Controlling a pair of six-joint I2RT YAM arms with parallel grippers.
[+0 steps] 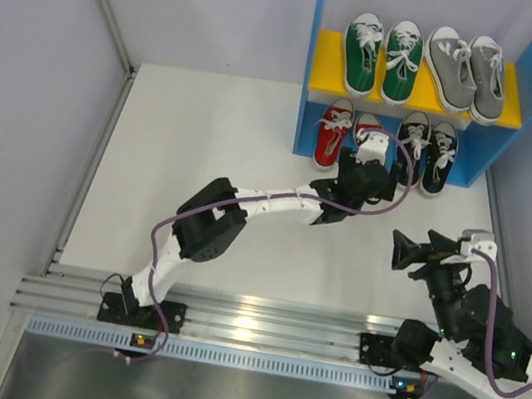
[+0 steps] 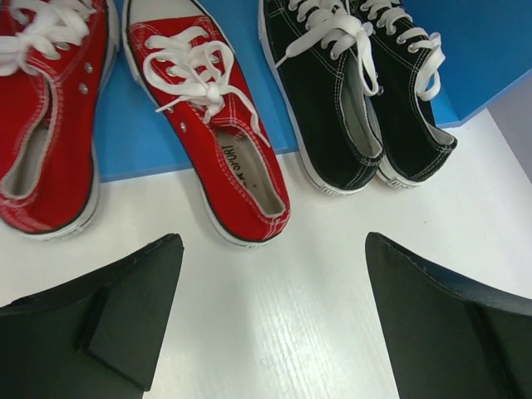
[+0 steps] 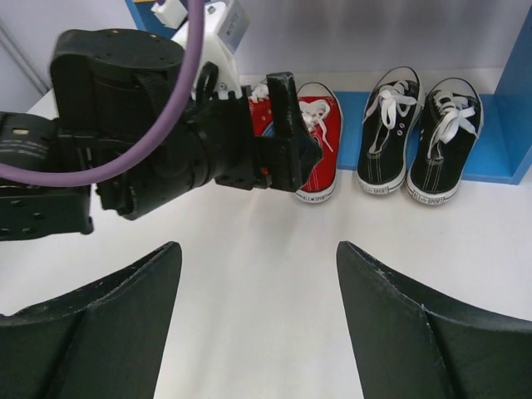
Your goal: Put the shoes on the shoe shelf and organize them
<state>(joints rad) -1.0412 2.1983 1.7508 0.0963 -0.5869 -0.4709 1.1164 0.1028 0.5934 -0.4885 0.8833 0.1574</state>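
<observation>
Left gripper (image 2: 274, 249) agape and empty

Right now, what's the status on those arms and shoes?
Left gripper open, empty, at red pair. Right gripper open, empty. Shoes all on shelf; one red shoe angled. Nothing blocking.

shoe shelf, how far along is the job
Done: green canvas sneakers and grey canvas sneakers on the yellow upper board, red canvas sneakers and black canvas sneakers below. In hand: nothing; left gripper and right gripper open. Remaining: perhaps straightening the skewed red sneaker.
</observation>
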